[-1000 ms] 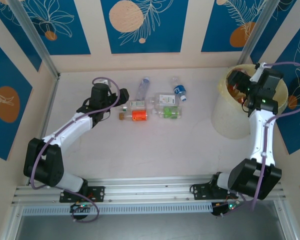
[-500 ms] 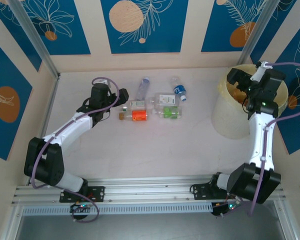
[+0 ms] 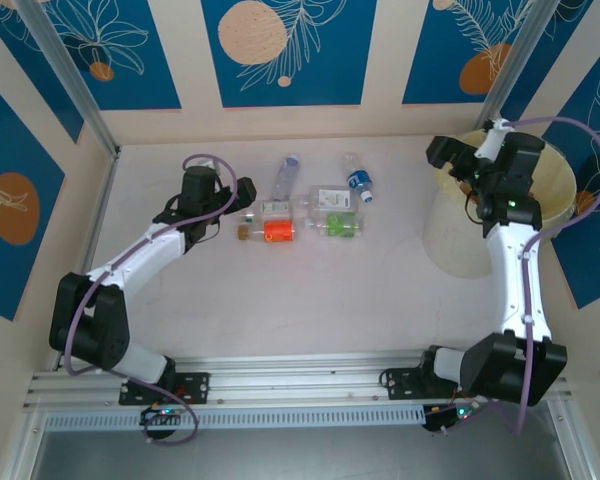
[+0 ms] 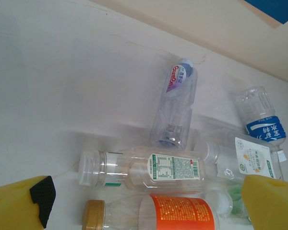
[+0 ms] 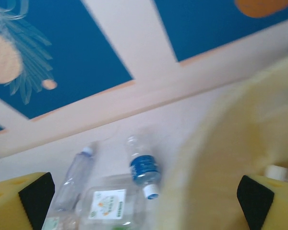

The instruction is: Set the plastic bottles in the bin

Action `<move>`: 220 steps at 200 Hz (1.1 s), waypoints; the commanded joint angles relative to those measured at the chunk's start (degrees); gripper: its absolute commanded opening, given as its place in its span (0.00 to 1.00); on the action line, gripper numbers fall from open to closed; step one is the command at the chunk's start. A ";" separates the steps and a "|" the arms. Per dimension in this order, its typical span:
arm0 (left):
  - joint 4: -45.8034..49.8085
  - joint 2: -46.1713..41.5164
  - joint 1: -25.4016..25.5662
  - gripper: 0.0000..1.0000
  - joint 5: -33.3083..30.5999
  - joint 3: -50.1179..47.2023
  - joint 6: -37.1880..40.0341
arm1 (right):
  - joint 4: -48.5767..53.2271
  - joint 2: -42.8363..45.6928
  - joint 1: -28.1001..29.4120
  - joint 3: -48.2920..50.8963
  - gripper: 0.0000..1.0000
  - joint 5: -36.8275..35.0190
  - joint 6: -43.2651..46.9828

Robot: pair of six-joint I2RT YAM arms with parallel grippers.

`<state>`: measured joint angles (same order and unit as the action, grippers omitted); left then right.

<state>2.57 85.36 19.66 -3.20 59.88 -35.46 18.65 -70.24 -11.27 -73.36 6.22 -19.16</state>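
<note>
Plastic bottles [image 3: 330, 198] lie clustered on the tabletop [image 3: 310, 300], well apart from the bin [image 3: 445, 245]. The left gripper [image 3: 243, 198] hovers beside them, jaws wide and empty. The right gripper [image 3: 452, 157] hangs at the bin's rim, jaws likewise wide and empty. A pick looks due: lower the left gripper and close on the orange-labelled bottle [image 4: 177, 213].

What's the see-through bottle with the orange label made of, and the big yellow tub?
The orange-label bottle looks like clear, glossy plastic: the table shows through it. The tub looks like pale yellow plastic, smooth and dull, though that's a guess.
</note>
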 commanded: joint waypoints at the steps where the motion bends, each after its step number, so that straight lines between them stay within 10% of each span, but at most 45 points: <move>1: 2.12 1.77 -0.84 1.00 -0.09 2.42 -1.56 | -1.60 2.56 6.88 -2.81 0.99 -0.77 5.37; 109: 6.58 1.11 -2.14 1.00 -2.25 1.49 -6.40 | 10.50 -21.56 27.61 -3.97 0.99 -3.67 43.39; 220: 6.13 -0.63 -4.32 1.00 -1.82 -1.47 -8.37 | 18.72 -42.13 30.50 -14.29 0.99 -7.45 47.54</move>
<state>8.21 86.63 16.25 -4.58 59.75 -43.11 34.26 -110.43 18.39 -85.08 -0.03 26.20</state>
